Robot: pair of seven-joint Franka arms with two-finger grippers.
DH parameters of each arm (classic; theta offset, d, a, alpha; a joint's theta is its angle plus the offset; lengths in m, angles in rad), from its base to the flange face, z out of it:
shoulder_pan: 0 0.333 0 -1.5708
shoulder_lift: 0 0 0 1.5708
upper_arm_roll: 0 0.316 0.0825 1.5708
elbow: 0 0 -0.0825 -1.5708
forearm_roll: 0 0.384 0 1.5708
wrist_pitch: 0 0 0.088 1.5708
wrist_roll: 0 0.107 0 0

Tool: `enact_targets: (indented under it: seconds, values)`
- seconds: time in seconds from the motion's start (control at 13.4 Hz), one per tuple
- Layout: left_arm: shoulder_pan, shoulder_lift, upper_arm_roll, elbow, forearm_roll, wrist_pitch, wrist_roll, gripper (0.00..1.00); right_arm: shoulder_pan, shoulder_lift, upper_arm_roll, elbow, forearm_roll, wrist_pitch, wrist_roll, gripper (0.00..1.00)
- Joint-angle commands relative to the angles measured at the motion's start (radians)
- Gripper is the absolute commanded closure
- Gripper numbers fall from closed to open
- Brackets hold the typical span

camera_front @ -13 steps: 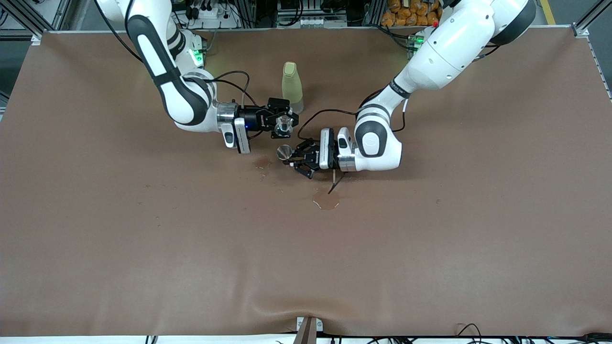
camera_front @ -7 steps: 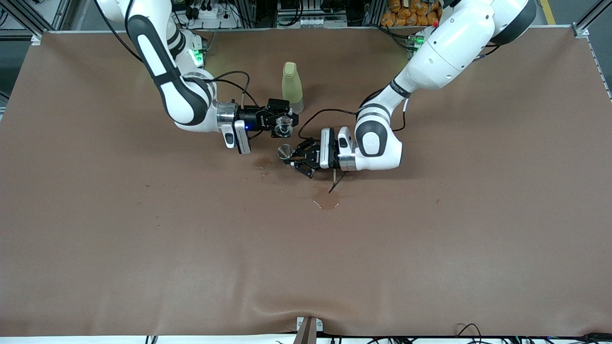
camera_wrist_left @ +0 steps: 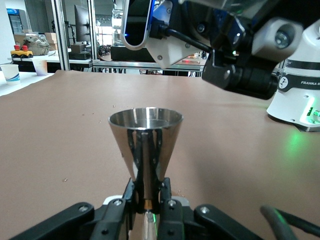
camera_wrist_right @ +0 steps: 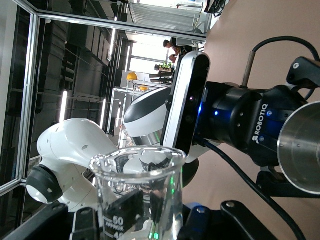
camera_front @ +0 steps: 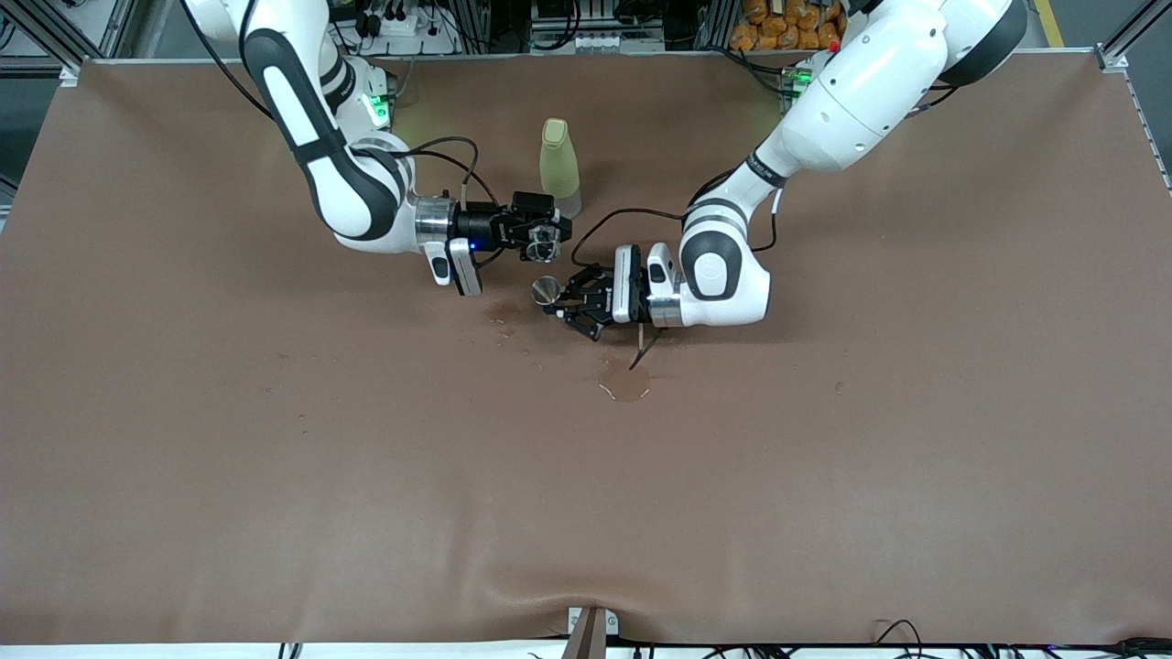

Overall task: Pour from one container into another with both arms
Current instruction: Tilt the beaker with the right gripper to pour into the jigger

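My right gripper [camera_front: 546, 240] is shut on the tiny clear cup [camera_front: 546, 235], held tipped on its side above the table. In the right wrist view the cup [camera_wrist_right: 137, 190] shows printed measure marks between my right gripper's [camera_wrist_right: 145, 225] fingers. My left gripper [camera_front: 554, 298] is shut on the waist of the silvery jigger [camera_front: 547, 290], held upright just below and beside the cup. The left wrist view shows the jigger [camera_wrist_left: 145, 150] standing in my left gripper [camera_wrist_left: 148, 200], its round rim open upward. The jigger's rim [camera_wrist_right: 302, 147] also shows in the right wrist view.
A tall yellow-green bottle [camera_front: 559, 170] stands on the brown table [camera_front: 824, 458], close beside the right gripper, farther from the front camera. A wet ring [camera_front: 625, 384] and a smaller stain [camera_front: 502, 313] mark the cloth near the grippers.
The right wrist has rolled slightly, tipping the clear cup a little more toward the jigger. The left gripper and jigger have barely moved.
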Motion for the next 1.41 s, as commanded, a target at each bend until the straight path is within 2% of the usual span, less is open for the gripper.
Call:
enact_targets:
  seconds: [0.0,1.34]
  values:
    - [0.011,-0.037,-0.009,-0.035,-0.041,0.008,0.032,1.00,-0.009,-0.013,0.007,-0.011,0.025,0.000,0.048,1.00]
    - [0.011,-0.037,-0.009,-0.046,-0.052,0.008,0.032,1.00,-0.014,-0.013,0.007,-0.005,0.028,0.003,0.252,1.00]
